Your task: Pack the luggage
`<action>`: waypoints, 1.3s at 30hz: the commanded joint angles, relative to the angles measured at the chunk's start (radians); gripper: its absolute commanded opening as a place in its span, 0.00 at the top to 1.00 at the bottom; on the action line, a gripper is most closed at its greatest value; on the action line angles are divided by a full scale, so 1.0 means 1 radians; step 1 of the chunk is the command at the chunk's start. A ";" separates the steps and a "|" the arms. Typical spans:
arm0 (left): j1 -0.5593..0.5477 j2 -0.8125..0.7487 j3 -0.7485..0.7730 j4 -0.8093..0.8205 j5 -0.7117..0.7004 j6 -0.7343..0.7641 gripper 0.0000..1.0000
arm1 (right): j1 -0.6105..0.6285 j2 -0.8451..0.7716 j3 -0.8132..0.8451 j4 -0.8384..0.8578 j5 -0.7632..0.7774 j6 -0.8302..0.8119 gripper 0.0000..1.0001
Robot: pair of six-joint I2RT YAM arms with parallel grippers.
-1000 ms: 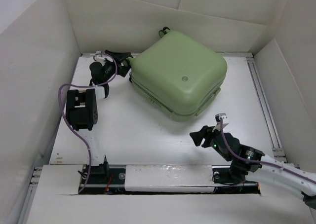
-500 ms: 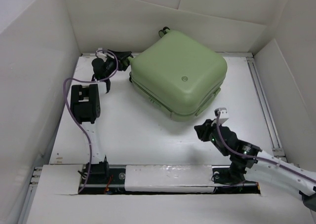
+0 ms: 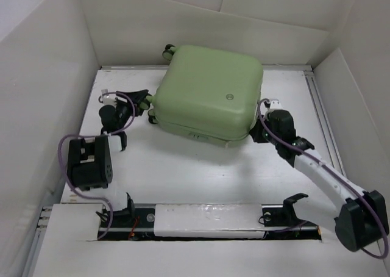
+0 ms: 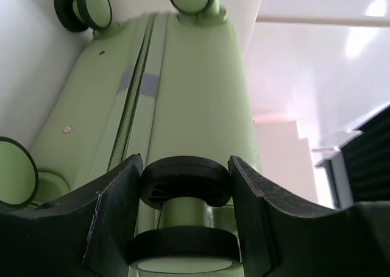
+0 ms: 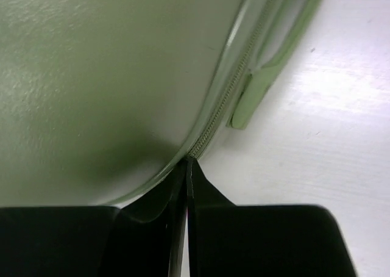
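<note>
bench (image 3: 183, 173) status, near to far: both arms reach out from the near edge and flank the luggage (image 3: 207, 75). it lies flat with the shell closed, mid-to-far on the bench, green badge (image 3: 229, 96) facing up. left claw (image 3: 144, 101) is at its left end, clamped on a black wheel (image 4: 186, 182), with the pads touching both sides in the wrist view. right claw (image 5: 187, 167) is at the right corner, fingers pressed together right on the zipper (image 5: 228, 100) line. can't tell if a pull tab is pinched between them. far wheel (image 3: 167, 50) sits near the back wall (image 3: 183, 21).

my read: lid's down, so this is the closing step. left pulls the case round by its wheel, right works the zip. next move needs right to drag along the seam round the corner without slipping off, while left stops the case sliding. risk: the wheel swivels and the case turns too far.
</note>
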 commanded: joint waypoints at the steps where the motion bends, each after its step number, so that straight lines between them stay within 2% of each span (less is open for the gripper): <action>1: -0.052 -0.233 -0.154 0.011 0.120 0.100 1.00 | -0.080 0.151 0.188 0.191 -0.254 -0.072 0.91; 4: -0.061 -0.467 -0.291 -0.126 0.120 0.187 1.00 | -0.124 0.261 0.346 0.168 -0.331 -0.072 0.93; 5: -0.061 -0.526 -0.317 -0.216 0.120 0.212 1.00 | -0.140 0.274 0.413 0.135 -0.332 -0.083 0.86; 7: -0.061 -0.705 -0.345 -0.357 0.106 0.306 1.00 | -0.140 0.227 0.432 0.043 -0.301 -0.104 0.76; 8: -0.052 -0.759 -0.345 -0.485 0.096 0.342 1.00 | -0.126 0.187 0.413 0.030 -0.237 -0.115 0.66; 11: -0.052 -0.900 -0.270 -0.662 0.062 0.439 1.00 | -0.102 -0.041 0.247 0.021 -0.160 -0.100 0.58; 12: -0.052 -0.913 -0.245 -0.742 0.062 0.489 1.00 | -0.102 -0.107 0.125 0.038 -0.128 -0.086 0.56; 13: -0.052 -0.913 -0.198 -0.776 0.062 0.512 1.00 | -0.092 -0.226 0.063 0.080 -0.118 -0.068 0.56; 15: -0.052 -0.925 -0.156 -0.865 0.071 0.555 1.00 | -0.082 -0.318 -0.049 0.143 -0.118 -0.043 0.60; 17: -0.052 -0.956 -0.133 -0.900 0.085 0.603 1.00 | -0.072 -0.381 -0.152 0.195 -0.131 -0.034 0.69; 19: -0.052 -0.979 -0.133 -0.939 0.085 0.624 1.00 | -0.060 -0.381 -0.180 0.205 -0.131 -0.034 0.71; 23: -0.052 -1.025 -0.142 -0.953 0.085 0.667 1.00 | -0.051 -0.300 -0.192 0.279 -0.117 -0.054 0.71; 25: -0.052 -1.037 -0.142 -0.962 0.085 0.693 1.00 | -0.051 -0.240 -0.201 0.350 -0.117 -0.063 0.64; 26: -0.052 -1.046 -0.142 -0.971 0.076 0.703 1.00 | -0.051 -0.219 -0.201 0.376 -0.126 -0.076 0.57; 30: -0.063 -1.057 -0.133 -0.982 0.086 0.726 1.00 | -0.051 -0.091 -0.181 0.489 -0.146 -0.118 0.46; 34: -0.063 -1.080 -0.144 -0.971 0.119 0.726 1.00 | -0.051 0.065 -0.148 0.585 -0.145 -0.144 0.45; 39: -0.063 -1.100 -0.158 -0.959 0.166 0.726 1.00 | -0.051 0.174 -0.128 0.682 -0.134 -0.173 0.46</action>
